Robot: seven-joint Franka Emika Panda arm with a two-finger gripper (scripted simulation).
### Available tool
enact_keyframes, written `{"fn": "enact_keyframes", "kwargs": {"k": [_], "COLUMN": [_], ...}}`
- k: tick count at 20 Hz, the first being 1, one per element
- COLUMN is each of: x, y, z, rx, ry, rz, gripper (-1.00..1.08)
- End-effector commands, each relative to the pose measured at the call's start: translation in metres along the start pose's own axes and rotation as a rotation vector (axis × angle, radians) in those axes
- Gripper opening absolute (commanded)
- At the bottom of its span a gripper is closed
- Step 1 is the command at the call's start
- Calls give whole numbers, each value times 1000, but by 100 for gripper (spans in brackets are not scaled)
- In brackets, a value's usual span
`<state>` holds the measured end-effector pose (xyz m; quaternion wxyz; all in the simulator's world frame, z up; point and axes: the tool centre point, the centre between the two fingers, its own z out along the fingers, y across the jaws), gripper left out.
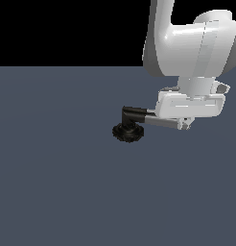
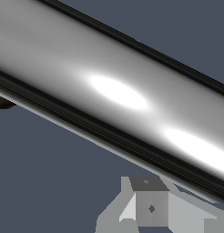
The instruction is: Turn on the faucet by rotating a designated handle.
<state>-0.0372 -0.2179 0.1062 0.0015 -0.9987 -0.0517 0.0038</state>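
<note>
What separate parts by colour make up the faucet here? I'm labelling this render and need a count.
Black parts: 2, the ribbed round base and the elbow.
Silver parts: 1, the handle, a bar running under the gripper.
Total: 3

White hand [image 1: 186, 124] low over the faucet's [image 1: 129, 124] silvery handle [image 1: 163, 122], on grey floor [image 1: 67, 182].
</note>
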Motion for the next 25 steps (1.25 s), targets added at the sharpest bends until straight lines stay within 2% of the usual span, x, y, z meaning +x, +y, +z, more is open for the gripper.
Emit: {"fn": "enact_keyframes", "kwargs": {"k": [1, 25], "x": [13, 63], "y": [0, 49], "z": [0, -1], "rx": [-1, -3], "ry": [6, 7], "rz": [-14, -6], "gripper": [-100, -100]}}
